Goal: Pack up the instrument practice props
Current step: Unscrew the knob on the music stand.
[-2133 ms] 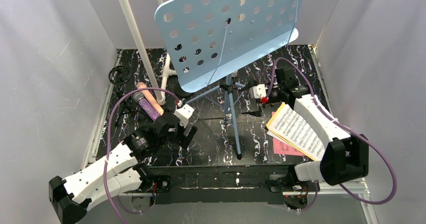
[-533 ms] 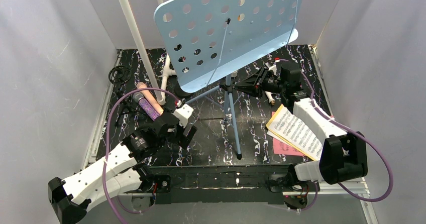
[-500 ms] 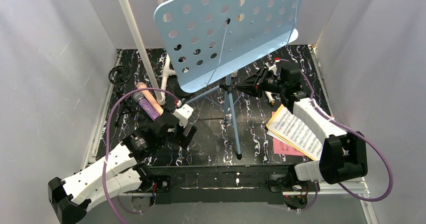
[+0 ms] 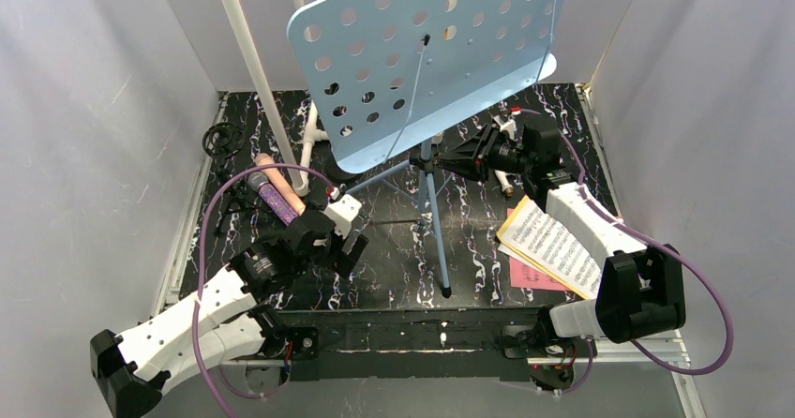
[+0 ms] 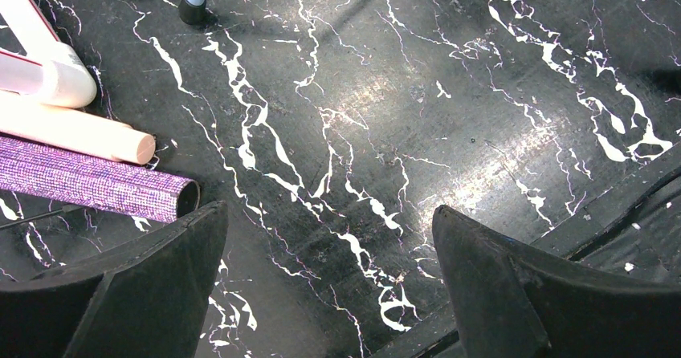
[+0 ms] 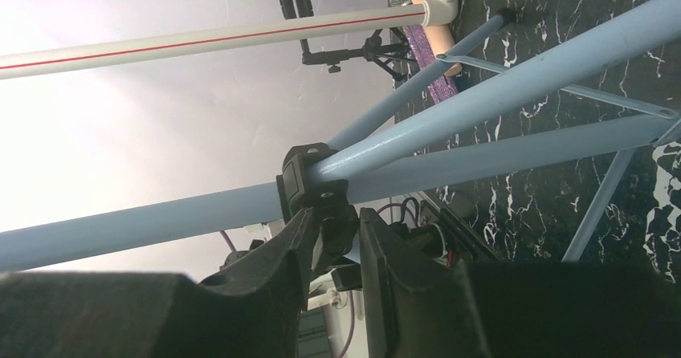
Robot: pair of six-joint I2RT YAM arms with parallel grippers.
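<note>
The light-blue perforated music rack (image 4: 422, 52) stands tilted on its blue tripod (image 4: 433, 221). My right gripper (image 4: 450, 162) reaches in from the right to the pole under the rack. In the right wrist view its fingers (image 6: 301, 229) are closing on the black hub on the stand's pole. My left gripper (image 5: 329, 229) hangs open low over the bare marble table. The glittery purple microphone (image 5: 88, 181) and the pink microphone (image 5: 76, 129) lie just left of it. White sheet-music pages (image 4: 553, 245) lie on a pink page (image 4: 534, 276) under the right arm.
The white pipe frame (image 4: 248, 62) rises at the back left, its foot (image 5: 56, 81) next to the microphones. Black mic mounts (image 4: 225, 141) lie at the far left edge. White walls close in three sides. A tripod foot (image 5: 193, 9) rests ahead of the left gripper.
The right gripper has turned beside the stand's pole and its jaws have narrowed onto the black hub. The left arm has stayed put.
</note>
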